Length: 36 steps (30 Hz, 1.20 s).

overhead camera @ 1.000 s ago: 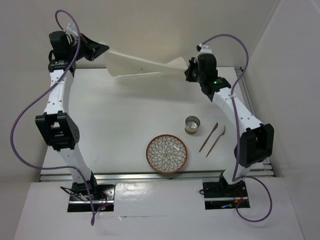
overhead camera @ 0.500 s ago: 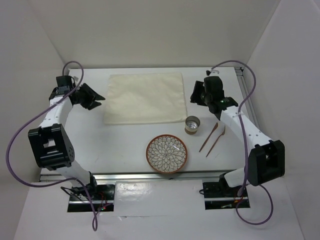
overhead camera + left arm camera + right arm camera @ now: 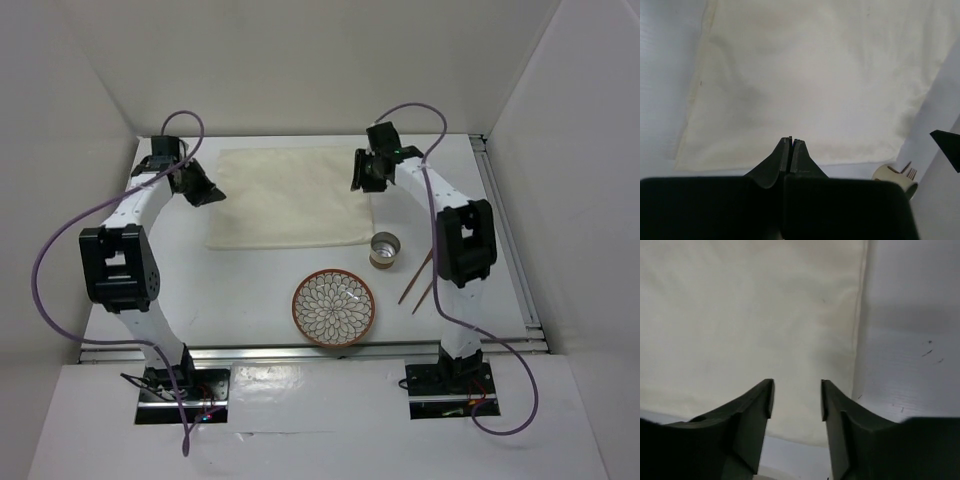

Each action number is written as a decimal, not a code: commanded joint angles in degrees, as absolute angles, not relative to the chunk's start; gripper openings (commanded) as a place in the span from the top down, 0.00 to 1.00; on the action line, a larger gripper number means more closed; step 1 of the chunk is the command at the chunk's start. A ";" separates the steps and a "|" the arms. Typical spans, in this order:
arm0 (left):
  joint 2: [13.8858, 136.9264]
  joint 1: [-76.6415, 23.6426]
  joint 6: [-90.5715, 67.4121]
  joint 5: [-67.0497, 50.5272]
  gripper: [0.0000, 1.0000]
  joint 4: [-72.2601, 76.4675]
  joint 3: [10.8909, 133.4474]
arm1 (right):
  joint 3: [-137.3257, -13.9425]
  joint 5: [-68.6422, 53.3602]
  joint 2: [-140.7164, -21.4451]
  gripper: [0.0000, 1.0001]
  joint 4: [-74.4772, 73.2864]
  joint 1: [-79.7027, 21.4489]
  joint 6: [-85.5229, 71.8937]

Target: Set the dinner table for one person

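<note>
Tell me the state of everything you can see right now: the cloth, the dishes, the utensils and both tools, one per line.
cloth, spread flat on the dinner table
plate, right side up, empty
cup, upright, open at the top
two wooden utensils, lying flat, side by side
left tool, shut, holding nothing
right tool, open, holding nothing

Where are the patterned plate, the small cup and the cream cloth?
patterned plate (image 3: 334, 307): top external view, centre of its pattern.
small cup (image 3: 381, 263): top external view, its near outer wall.
cream cloth (image 3: 290, 200): top external view, middle of the fabric.
</note>
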<state>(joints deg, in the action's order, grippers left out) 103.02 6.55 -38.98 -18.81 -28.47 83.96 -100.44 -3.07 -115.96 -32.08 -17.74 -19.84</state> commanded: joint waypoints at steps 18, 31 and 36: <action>116.10 3.08 -40.87 -9.67 1.00 -25.31 80.77 | -84.21 -6.23 -119.45 0.60 -31.12 -14.59 -20.47; 111.45 -0.87 -38.67 -10.72 1.00 -26.72 73.13 | -72.08 -2.64 -111.81 1.00 -27.52 -12.40 -24.96; 108.03 -2.72 -38.14 -10.72 1.00 -26.10 67.60 | -65.67 -2.11 -106.71 1.00 -26.46 -9.32 -26.19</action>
<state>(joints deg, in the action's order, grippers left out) 109.71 -1.32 -40.23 -10.46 -23.86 70.96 -70.00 -5.91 -109.40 -24.49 -11.42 -25.47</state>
